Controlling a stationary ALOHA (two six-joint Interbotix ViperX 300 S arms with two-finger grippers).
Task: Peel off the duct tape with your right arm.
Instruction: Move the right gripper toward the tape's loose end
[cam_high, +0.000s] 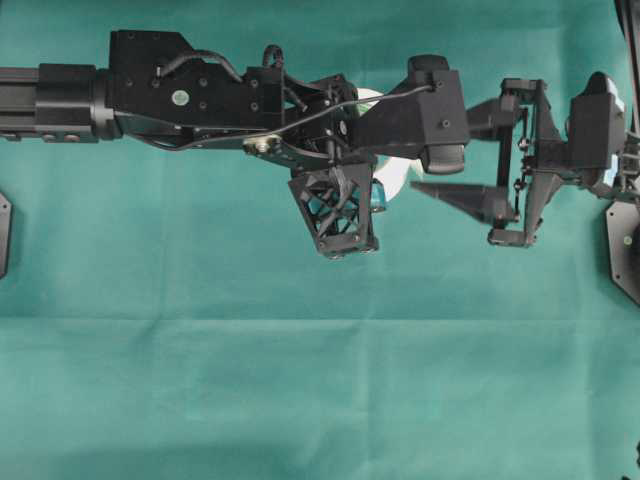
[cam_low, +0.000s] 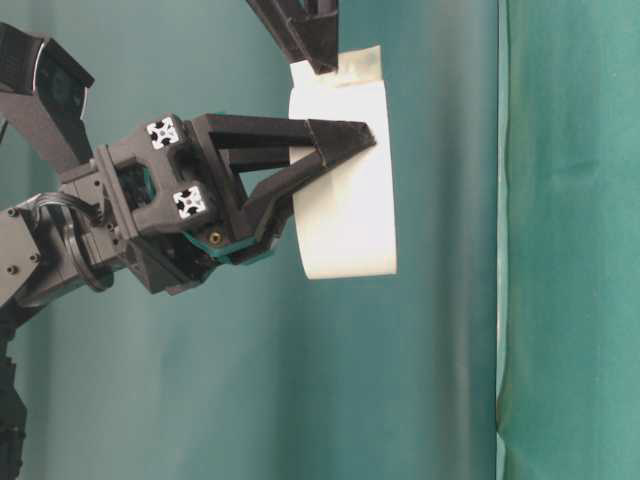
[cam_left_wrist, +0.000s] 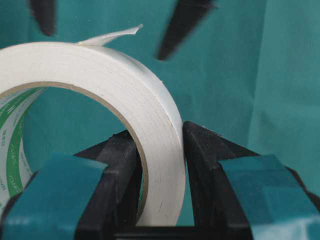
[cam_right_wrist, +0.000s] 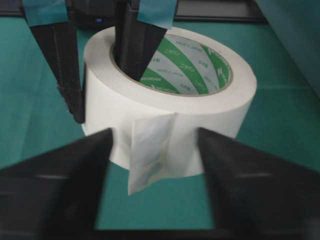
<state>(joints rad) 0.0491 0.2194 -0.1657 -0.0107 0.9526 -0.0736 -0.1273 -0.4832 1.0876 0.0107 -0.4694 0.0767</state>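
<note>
Green cloth (cam_high: 200, 380) backdrop; left fingers (cam_left_wrist: 200, 165) clamp duct tape (cam_right_wrist: 170, 100).

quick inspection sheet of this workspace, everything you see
surface: green cloth, wrinkled, bare where visible
job's things: duct tape, a white roll with green print inside the core, held off the cloth; loose strip hangs free from its outer wrap
clutter: nothing seen
grippers: left gripper shut on the roll's wall, one jaw inside the core, one outside; right gripper open, a jaw either side of the loose strip, not pinching it
cables: black cable runs along the left arm, clear of the tape
surroundings: green backdrop behind the arms
</note>
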